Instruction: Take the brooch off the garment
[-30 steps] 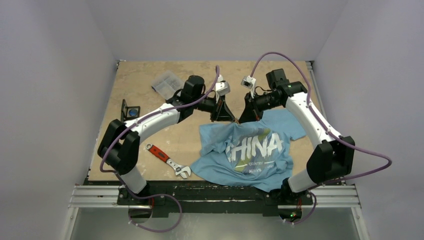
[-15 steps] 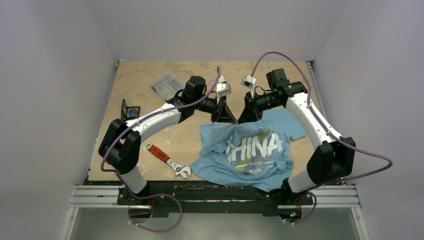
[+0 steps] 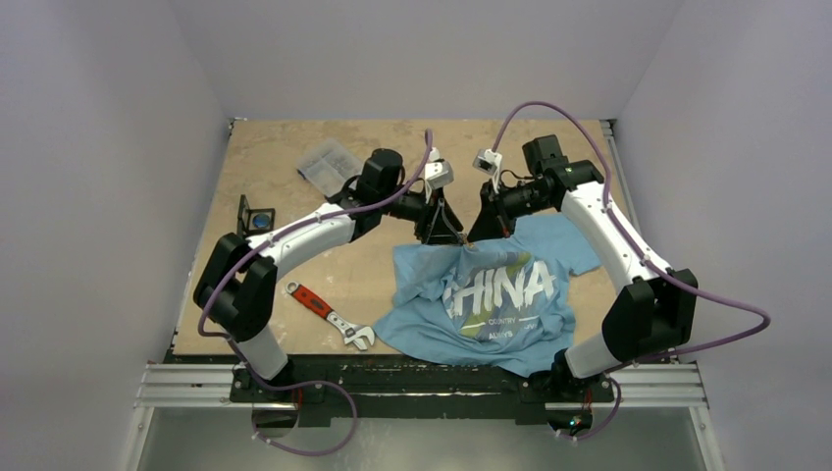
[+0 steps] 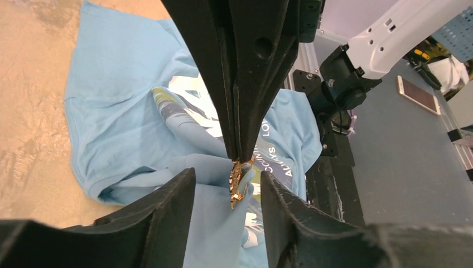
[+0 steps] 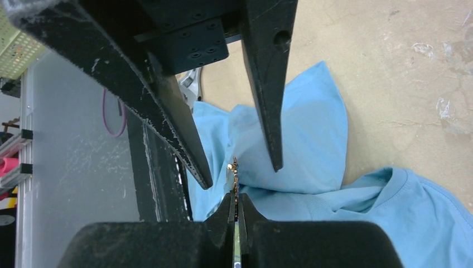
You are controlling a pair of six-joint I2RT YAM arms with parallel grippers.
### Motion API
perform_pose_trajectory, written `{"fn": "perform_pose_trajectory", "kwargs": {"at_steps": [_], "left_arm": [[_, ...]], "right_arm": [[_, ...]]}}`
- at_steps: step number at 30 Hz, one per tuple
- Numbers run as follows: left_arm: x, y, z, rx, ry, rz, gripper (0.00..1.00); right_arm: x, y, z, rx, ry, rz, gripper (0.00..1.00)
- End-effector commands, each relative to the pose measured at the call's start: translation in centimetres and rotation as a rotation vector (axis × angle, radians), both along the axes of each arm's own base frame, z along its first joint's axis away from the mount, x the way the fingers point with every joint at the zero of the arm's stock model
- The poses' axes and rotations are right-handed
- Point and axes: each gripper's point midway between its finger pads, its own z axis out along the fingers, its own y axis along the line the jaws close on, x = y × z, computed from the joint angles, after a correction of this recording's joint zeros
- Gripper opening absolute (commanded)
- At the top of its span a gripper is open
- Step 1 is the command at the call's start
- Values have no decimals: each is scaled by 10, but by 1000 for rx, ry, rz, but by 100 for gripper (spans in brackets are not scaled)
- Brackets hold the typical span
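The light blue T-shirt with white "CHINA" lettering [image 3: 495,294] lies crumpled on the table; it also shows in the left wrist view [image 4: 122,106] and the right wrist view [image 5: 315,134]. A small gold brooch [image 4: 239,184] sits on a raised fold near the collar. My right gripper [image 5: 235,195] is shut on the brooch [image 5: 234,170] and holds it edge-on. My left gripper [image 4: 227,174] is open, with one finger on each side of the brooch and not touching it. In the top view the left gripper [image 3: 446,228] and the right gripper [image 3: 481,231] meet at the shirt's top edge.
A red-handled adjustable wrench [image 3: 329,316] lies left of the shirt. A clear plastic box [image 3: 328,162] sits at the back left, and a small black frame [image 3: 257,218] near the left edge. The table's metal rail runs along the front.
My left gripper's fingers have spread slightly apart beside the brooch. Both arms and the shirt have hardly moved.
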Motion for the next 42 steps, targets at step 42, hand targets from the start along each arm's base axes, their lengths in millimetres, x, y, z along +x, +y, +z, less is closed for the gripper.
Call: {"fn": "perform_pose_trajectory", "kwargs": {"at_steps": [42], "left_arm": [[-1, 11, 1, 3, -386, 11, 60]], "right_arm": [[13, -12, -6, 9, 227, -110, 0]]}}
